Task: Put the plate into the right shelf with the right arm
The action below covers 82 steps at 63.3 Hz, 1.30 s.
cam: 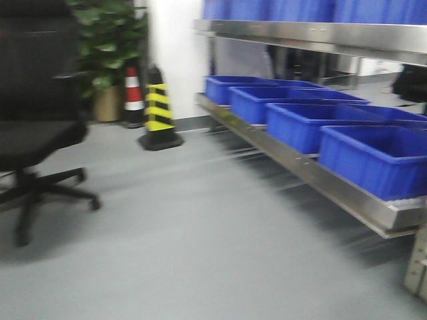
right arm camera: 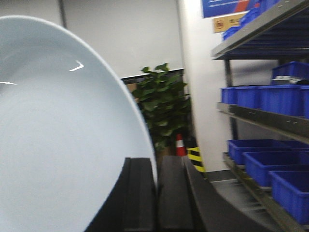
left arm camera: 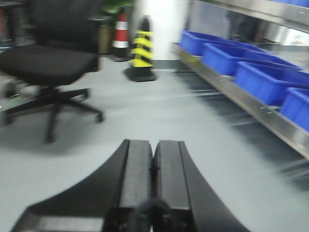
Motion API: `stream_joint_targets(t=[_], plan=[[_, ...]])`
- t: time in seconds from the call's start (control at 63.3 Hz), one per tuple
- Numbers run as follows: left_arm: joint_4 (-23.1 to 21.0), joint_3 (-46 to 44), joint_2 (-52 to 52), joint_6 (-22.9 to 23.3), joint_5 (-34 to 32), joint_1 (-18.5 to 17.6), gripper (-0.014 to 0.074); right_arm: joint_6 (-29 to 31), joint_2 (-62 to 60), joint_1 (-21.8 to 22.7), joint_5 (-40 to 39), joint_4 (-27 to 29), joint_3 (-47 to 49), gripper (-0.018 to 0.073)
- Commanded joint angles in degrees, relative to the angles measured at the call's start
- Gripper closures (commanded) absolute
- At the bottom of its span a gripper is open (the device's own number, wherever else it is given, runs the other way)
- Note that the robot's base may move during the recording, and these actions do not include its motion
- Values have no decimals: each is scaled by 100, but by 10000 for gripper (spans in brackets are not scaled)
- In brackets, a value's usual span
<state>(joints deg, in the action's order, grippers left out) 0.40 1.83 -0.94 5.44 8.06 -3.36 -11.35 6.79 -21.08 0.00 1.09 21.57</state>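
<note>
In the right wrist view a large pale blue-white plate (right arm camera: 58,135) fills the left half of the frame, held on edge. My right gripper (right arm camera: 156,166) is shut on its rim, one finger on each side. The right shelf (right arm camera: 263,121) is a metal rack with blue bins, standing at the right of that view; it also shows in the front view (cam: 320,173) and the left wrist view (left arm camera: 251,101). My left gripper (left arm camera: 153,154) is shut and empty, above the grey floor. Neither gripper shows in the front view.
Several blue bins (cam: 373,157) line the low shelf level. A black office chair (cam: 33,127) stands at the left. A yellow-black cone (cam: 159,110), a red-white cone (cam: 133,97) and a potted plant (cam: 107,47) stand at the back wall. Grey floor (cam: 187,240) lies between.
</note>
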Motion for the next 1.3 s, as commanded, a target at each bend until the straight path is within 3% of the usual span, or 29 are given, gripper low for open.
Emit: stream_joint_targets(t=[0.0, 1.28], plan=[[1, 54, -36, 34, -515, -11, 643, 33, 86, 14, -518, -37, 167, 505], [1, 54, -36, 34, -515, -11, 643, 33, 86, 14, -513, -37, 167, 505]])
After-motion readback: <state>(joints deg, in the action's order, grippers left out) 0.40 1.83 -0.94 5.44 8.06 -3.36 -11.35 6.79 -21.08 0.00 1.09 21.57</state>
